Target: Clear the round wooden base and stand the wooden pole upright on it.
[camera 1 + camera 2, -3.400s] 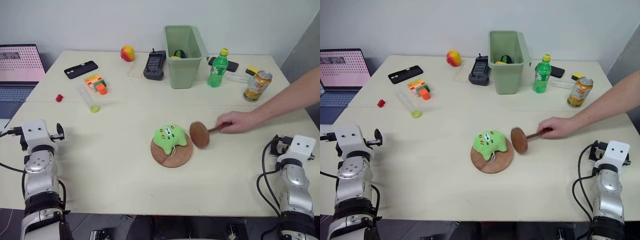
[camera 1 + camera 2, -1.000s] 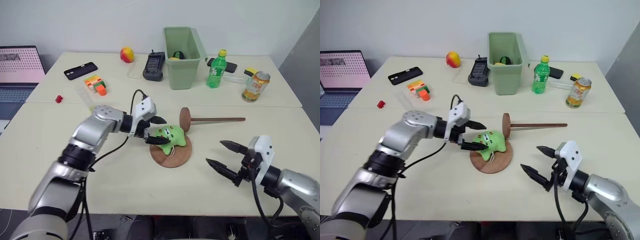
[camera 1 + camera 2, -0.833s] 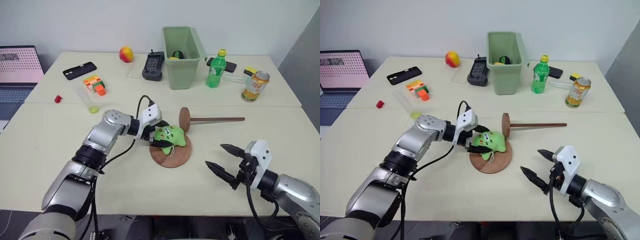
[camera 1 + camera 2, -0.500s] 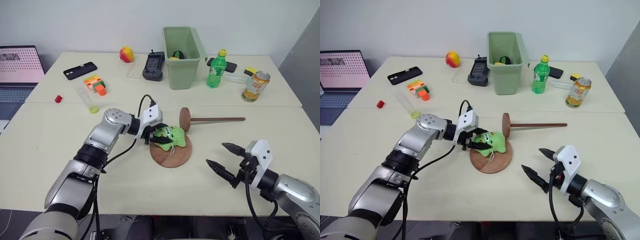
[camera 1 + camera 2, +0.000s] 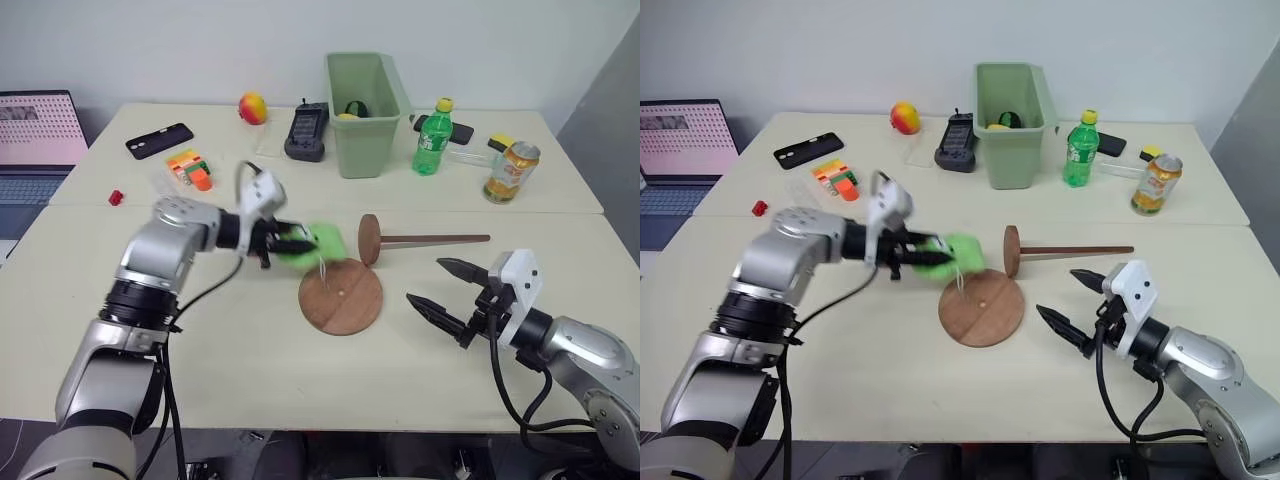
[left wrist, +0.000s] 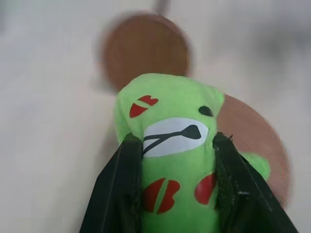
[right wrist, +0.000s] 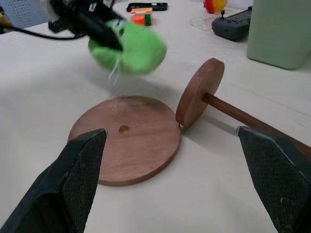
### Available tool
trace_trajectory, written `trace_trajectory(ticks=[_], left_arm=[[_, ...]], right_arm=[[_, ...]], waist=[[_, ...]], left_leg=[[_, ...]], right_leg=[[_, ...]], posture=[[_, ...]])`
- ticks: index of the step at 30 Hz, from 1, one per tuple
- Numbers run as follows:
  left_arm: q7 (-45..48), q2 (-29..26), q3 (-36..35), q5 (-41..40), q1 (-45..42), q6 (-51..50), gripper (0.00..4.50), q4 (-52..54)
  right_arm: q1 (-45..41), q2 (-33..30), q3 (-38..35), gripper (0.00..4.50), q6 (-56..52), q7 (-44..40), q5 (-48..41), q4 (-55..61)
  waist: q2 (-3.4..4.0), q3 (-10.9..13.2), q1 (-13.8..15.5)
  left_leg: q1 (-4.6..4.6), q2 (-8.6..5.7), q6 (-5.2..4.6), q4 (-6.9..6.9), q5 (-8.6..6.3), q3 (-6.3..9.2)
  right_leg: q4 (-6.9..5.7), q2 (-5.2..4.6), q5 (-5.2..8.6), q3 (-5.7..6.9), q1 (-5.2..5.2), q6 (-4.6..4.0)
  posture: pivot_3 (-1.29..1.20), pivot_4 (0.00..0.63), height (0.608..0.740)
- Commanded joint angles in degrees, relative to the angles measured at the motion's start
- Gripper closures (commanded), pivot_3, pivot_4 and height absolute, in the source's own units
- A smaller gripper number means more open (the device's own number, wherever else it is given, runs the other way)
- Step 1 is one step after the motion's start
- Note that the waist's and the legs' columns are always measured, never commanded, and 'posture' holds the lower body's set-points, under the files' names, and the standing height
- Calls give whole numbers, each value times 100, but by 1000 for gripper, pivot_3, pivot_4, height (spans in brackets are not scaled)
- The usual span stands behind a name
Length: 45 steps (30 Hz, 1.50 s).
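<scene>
The left pincer [image 5: 285,240] is clamped on a green plush toy [image 5: 318,243], its two black fingers [image 6: 122,184] pressed against the toy's sides. In the head views the toy is blurred and hangs in the air just off the base's rim at about 10 o'clock. A thin string dangles from the toy toward the base.

The base [image 5: 341,296] lies flat on the bench [image 5: 240,330] with nothing on it, and its small centre hole [image 7: 123,129] shows in the right wrist view.

The pole [image 5: 435,239] lies on its side on the bench, at about 1 o'clock from the base. The disc [image 5: 370,239] fixed to its end stands on edge, touching or just beside the base's far rim; which of the two cannot be told. The rod runs from the disc toward 3 o'clock.

The right pincer [image 5: 440,286] hovers low over the bench at 3 o'clock from the base, a little apart from it. It is spread wide and holds nothing, with its tips pointing toward the base.

Along the far side of the bench, at 12 o'clock, stands a green bin [image 5: 366,112], with a green bottle [image 5: 431,138] and a can [image 5: 505,172] off to its 3 o'clock side.
</scene>
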<state>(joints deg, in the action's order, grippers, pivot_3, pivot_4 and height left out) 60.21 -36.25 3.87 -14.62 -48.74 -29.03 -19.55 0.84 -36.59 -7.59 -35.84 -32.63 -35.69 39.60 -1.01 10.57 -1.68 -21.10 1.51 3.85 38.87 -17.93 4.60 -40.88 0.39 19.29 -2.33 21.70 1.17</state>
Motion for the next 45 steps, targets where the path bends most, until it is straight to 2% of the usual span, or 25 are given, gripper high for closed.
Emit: trace_trajectory(ticks=[1,6,10,11,12,14,15,16,17,20,24,27,29,31,33,35,40,45], left_arm=[[-2641,525,-746,577,-542,951,2847,-1659],[-4264,1229,-1164,733,-977,1873,2847,-3396],[-4507,1534,-1381,625,-1116,2294,2847,-4212],[-4470,1556,-1398,625,-1116,2367,2498,-4308],[-4434,1565,-1417,625,-1120,2422,2451,-4382],[-4424,1546,-1445,653,-1136,2509,2003,-4467],[-4389,1494,-1461,651,-1148,2507,1929,-4450],[-4305,1416,-1475,633,-1160,2479,1577,-4359],[-4139,1314,-1459,609,-1138,2370,1546,-4076],[-3795,1124,-1416,557,-1020,2011,829,-3317],[-3185,731,-1362,239,-480,849,45,-1338],[-2404,289,-1239,-189,44,-60,12,132],[-1471,-211,-1079,-736,517,-658,12,1259],[-876,-542,-984,-1164,807,-1092,12,1956],[-369,-813,-834,-1479,1012,-1351,12,2470],[332,-1175,-548,-1667,1225,-1384,12,2977],[1164,-1482,-92,-1562,1434,-794,12,3495],[993,-1287,16,-1397,1444,-534,12,3501]], right_arm=[[-404,43,67,0,-185,-5,-438,337],[-892,75,126,0,-464,124,-798,444],[-1059,56,137,0,-582,217,-864,437],[-1067,43,128,0,-606,247,-866,449],[-1072,36,113,0,-632,280,-873,466],[-1069,29,83,0,-674,341,-904,498],[-1070,33,82,0,-693,377,-912,513],[-1062,39,80,0,-711,415,-925,532],[-1055,52,74,0,-731,454,-941,545],[-1042,62,82,0,-736,507,-953,537],[-964,-65,-29,0,-686,383,-916,425],[-929,-337,-175,0,-641,172,-807,277],[-988,-804,-167,0,-464,-104,-346,-54],[-1084,-1124,-74,0,-294,-321,-10,-352],[-1246,-1461,215,0,18,-553,516,-769],[-1715,-1765,824,0,480,-846,1325,-1458],[-2896,-1961,2249,0,1695,-1733,2966,-2925],[-3758,-1401,3081,0,2549,-1747,4161,-4348]], waist=[[-2,0,22],[-6,1,26],[-11,-1,26],[-13,-1,22],[-13,-1,22],[-13,-1,21],[-13,-1,15],[-13,-1,11],[-13,-1,6],[-13,-1,-3],[-13,-1,-18],[-12,-1,-24],[-11,-1,-23],[-11,-1,-20],[-11,-1,6],[-11,-1,3],[-9,0,-28],[-8,1,-43]], left_leg=[[8,1,0,1,0,4],[-9,-4,0,3,0,2],[-84,-8,22,24,13,-4],[-84,-10,23,23,13,-8],[-85,-11,24,22,14,-7],[-81,-19,24,19,14,-7],[-80,-19,24,19,14,-7],[-78,-22,23,19,14,-7],[-76,-22,23,19,14,-7],[-79,-26,25,19,15,-5],[-78,-2,26,17,16,-4],[-76,6,27,16,16,-1],[-71,6,27,15,16,0],[-68,5,27,16,16,-1],[-65,3,27,16,16,-8],[-66,0,24,17,16,-7],[-57,-2,9,15,8,-25],[-62,3,9,12,9,-23]], right_leg=[[0,-5,0,3,-10,0],[10,-27,0,7,0,2],[1,-47,-1,18,61,3],[2,-52,-1,17,61,3],[2,-55,-1,18,61,3],[0,-55,-1,18,61,3],[-1,-55,-1,18,61,3],[-4,-55,-1,18,60,3],[-6,-54,-1,18,60,3],[-6,-52,-1,20,62,3],[-4,-52,-1,17,61,3],[-3,-54,-1,12,61,3],[-4,-53,-1,5,60,2],[-4,-53,-1,2,60,2],[-4,-51,-1,7,56,2],[-7,-45,-1,14,53,2],[-6,-34,-1,-1,53,2],[-2,-34,-2,1,61,1]], posture=[[0,150,740],[0,150,740],[0,150,740],[0,150,740],[0,150,740],[0,150,740],[0,150,740],[0,150,740],[0,150,740],[0,150,740],[0,150,740],[0,150,740],[0,150,740],[0,150,740],[0,150,740],[0,150,740],[0,150,740],[0,150,740]])
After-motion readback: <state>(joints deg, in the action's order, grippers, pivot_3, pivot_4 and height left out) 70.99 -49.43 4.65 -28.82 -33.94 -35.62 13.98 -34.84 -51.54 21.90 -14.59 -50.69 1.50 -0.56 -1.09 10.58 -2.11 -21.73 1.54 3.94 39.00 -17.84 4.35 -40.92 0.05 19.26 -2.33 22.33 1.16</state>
